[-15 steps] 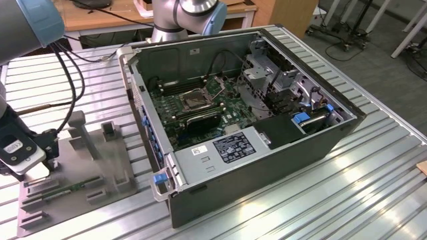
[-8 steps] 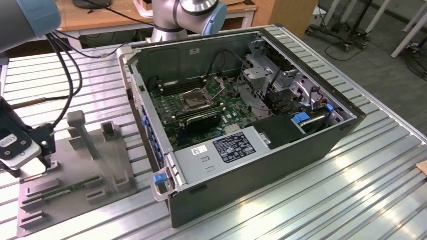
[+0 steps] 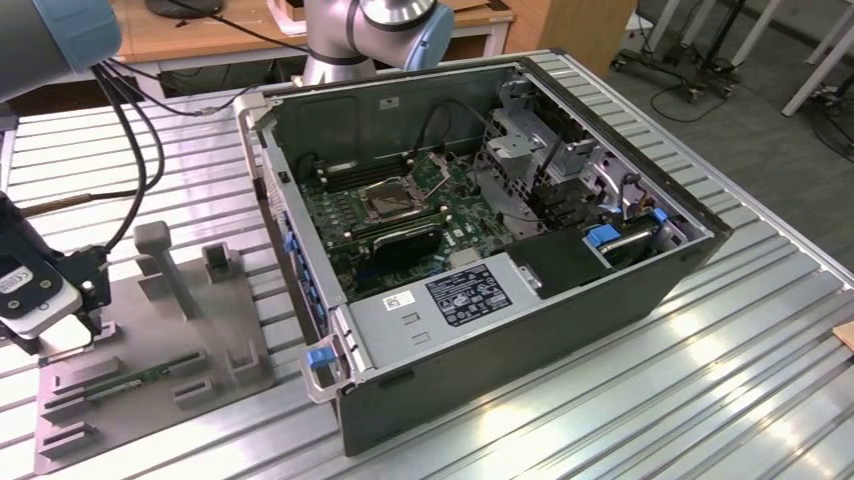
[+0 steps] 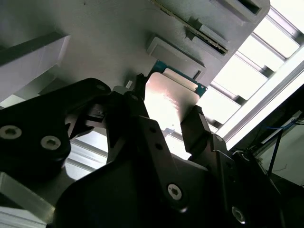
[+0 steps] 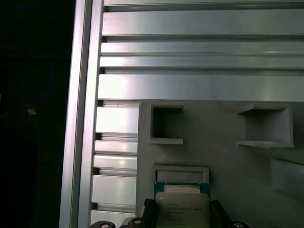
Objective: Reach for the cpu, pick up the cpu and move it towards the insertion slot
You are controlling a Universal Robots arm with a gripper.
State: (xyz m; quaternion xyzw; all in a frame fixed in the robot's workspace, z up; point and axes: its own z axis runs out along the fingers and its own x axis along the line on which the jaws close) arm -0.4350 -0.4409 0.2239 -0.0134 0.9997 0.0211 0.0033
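Observation:
The cpu [image 4: 169, 95], a small square chip with a pale silvery face and a green edge, lies low on the grey tray [image 3: 160, 345] beside a raised ridge [image 5: 181, 173]. In both wrist views my gripper [image 4: 166, 103] [image 5: 183, 212] straddles it, and a black finger [image 4: 194, 124] presses against each of two opposite edges. In the exterior view my gripper [image 3: 64, 335] is down at the tray's end on the exterior view's left. The insertion slot [image 3: 395, 205], a square socket with a shiny frame, sits on the green board inside the open computer case [image 3: 534, 300], far from the gripper.
A long green memory stick [image 3: 134, 378] lies in the tray, with upright grey posts [image 3: 154, 265] close by. Black cables [image 3: 134, 130] hang from the arm. The case's tall wall [image 3: 287, 250] stands between tray and board. The ribbed aluminium table's edge [image 5: 78, 118] runs near the tray.

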